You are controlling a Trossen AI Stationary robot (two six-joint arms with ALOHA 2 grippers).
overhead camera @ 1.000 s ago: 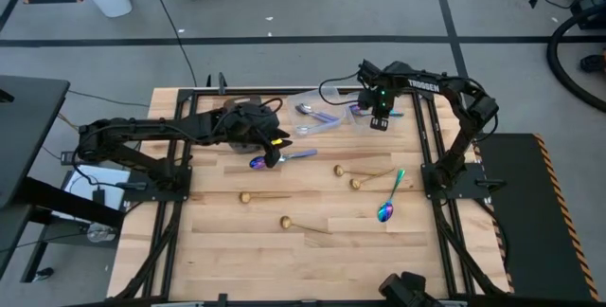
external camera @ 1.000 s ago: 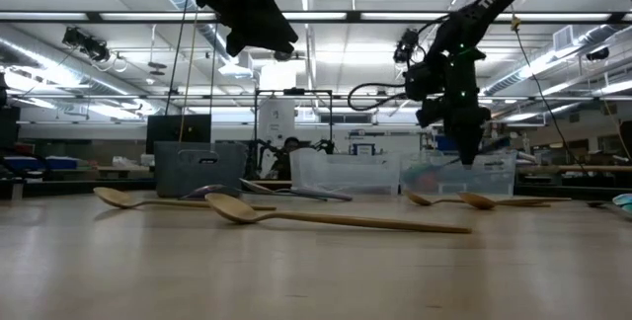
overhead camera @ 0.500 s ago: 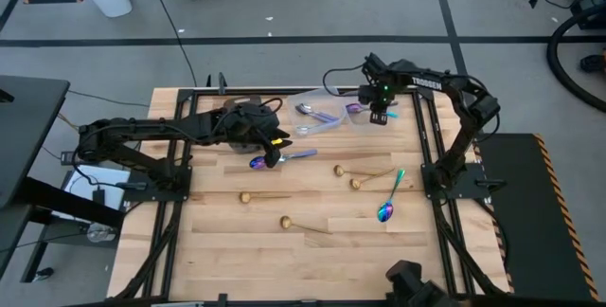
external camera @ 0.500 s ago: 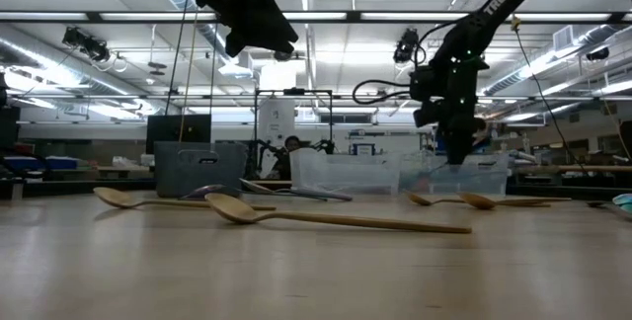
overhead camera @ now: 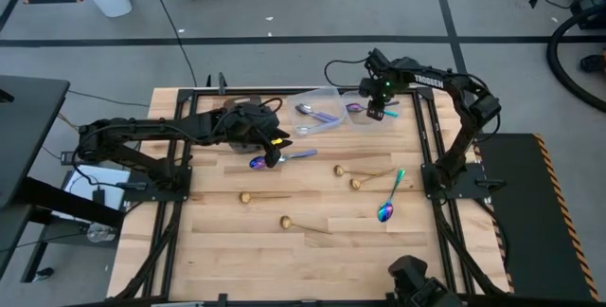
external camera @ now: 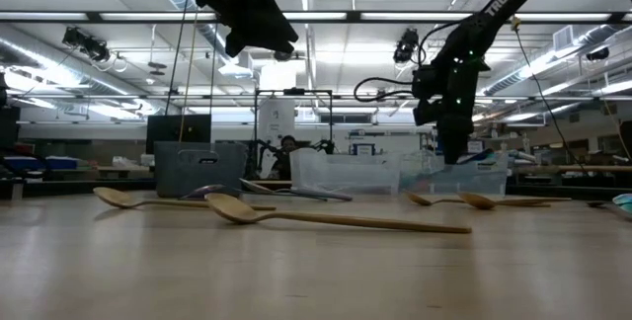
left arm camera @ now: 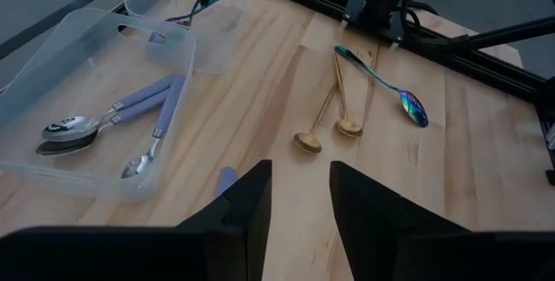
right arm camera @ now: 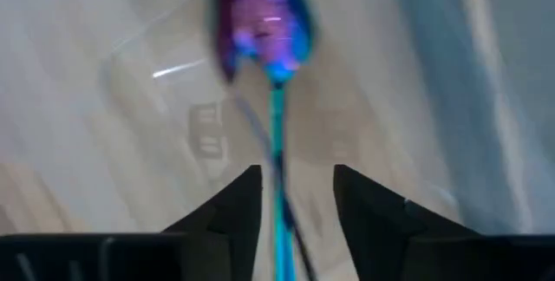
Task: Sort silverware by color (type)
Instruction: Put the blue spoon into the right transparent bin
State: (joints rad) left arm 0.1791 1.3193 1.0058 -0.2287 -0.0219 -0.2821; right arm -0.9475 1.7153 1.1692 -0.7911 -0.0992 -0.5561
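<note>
Sorted: silver spoons (left arm camera: 95,125) in bin (left arm camera: 52,64); rainbow spoon (right arm camera: 264,21) dropping from parted right gripper (overhead camera: 376,110) into tub (overhead camera: 365,113). Unsorted on tabletop (overhead camera: 312,241): four gold spoons (overhead camera: 346,176), rainbow spoon (overhead camera: 388,203). Left gripper (overhead camera: 275,151), parted, over another.

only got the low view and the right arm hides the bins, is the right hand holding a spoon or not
observer: not gripped as far as i can tell. in its wrist view the right hand has its fingers apart, with a rainbow spoon blurred between them.
operator: whats under it
observer: the small clear container, next to the larger one.
operator: anything in the larger one
observer: yes, the larger container holds three lilac-handled spoons with silver bowls.
</note>
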